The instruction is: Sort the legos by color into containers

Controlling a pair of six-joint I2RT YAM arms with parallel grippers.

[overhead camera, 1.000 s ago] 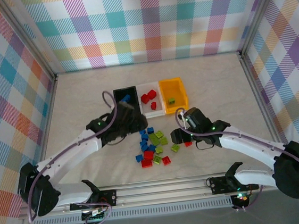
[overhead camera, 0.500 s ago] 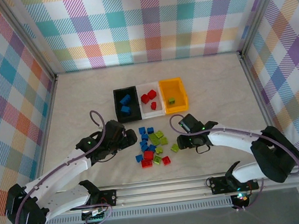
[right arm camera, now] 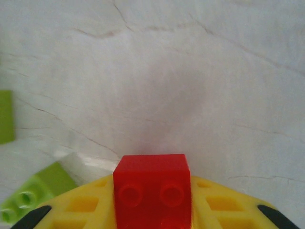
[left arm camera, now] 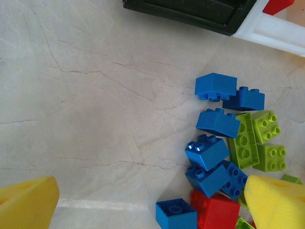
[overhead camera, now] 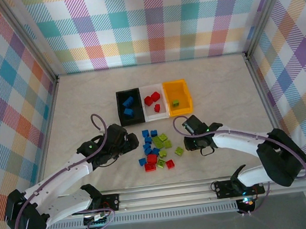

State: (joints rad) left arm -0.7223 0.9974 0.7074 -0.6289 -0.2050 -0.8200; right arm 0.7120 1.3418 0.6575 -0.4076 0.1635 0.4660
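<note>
A loose pile of legos (overhead camera: 155, 147) in blue, red and lime green lies mid-table, in front of a row of three bins: black (overhead camera: 121, 108), white (overhead camera: 147, 110) and orange-yellow (overhead camera: 185, 96). My left gripper (overhead camera: 130, 143) sits just left of the pile, open and empty; in the left wrist view its yellow fingers (left arm camera: 28, 200) flank bare table and a hollow-side-up blue brick (left arm camera: 175, 214), with more blue bricks (left arm camera: 206, 151) beyond. My right gripper (overhead camera: 191, 141), at the pile's right edge, is shut on a red brick (right arm camera: 151, 191).
The black bin holds two blue bricks (overhead camera: 128, 102), the white bin red ones (overhead camera: 152, 98), the orange-yellow bin a green one (overhead camera: 175, 103). Lime green bricks (right arm camera: 33, 193) lie left of the right gripper. Checked walls enclose the table.
The left arm drew back from the black bin, where a second blue brick now lies, to the pile's left side. The right gripper came down at the pile's right edge.
</note>
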